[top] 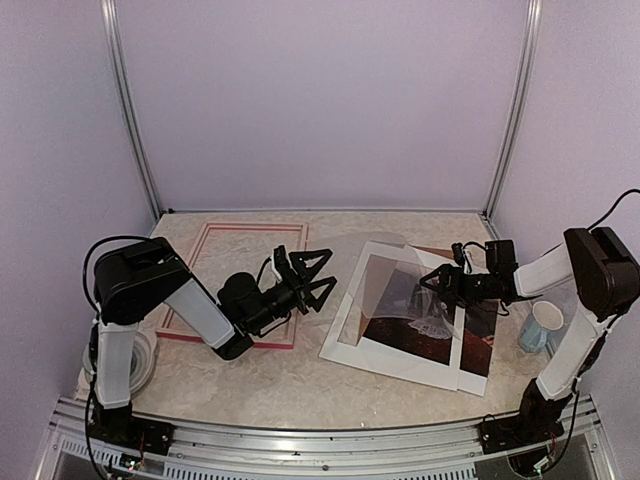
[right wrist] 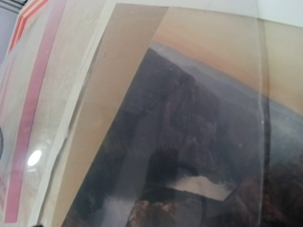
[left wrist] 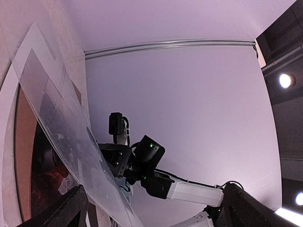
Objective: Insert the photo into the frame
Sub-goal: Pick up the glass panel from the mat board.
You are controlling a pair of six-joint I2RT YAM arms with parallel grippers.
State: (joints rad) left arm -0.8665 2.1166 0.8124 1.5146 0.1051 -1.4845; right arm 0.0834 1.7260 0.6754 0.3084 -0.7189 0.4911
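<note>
The pink-red frame (top: 245,232) lies flat at the left back of the table, and through the clear sheet its moulding (right wrist: 33,94) shows as a pink stripe. The dark photo (top: 480,340) (right wrist: 189,118) lies right of centre, partly under a white mat sheet (top: 380,352). A clear sheet (top: 385,275) (left wrist: 61,123) stands tilted over the photo, its raised edge against my right gripper (top: 436,283), which points left with jaws spread. My left gripper (top: 315,280) (left wrist: 156,217) hovers open at the frame's right edge, pointing at the sheet, nothing between its fingers.
A pale blue mug (top: 541,327) stands at the right by the right arm. A tan strip (right wrist: 118,71) runs beside the photo under the clear sheet. Metal posts (top: 130,110) and walls close in the back and sides.
</note>
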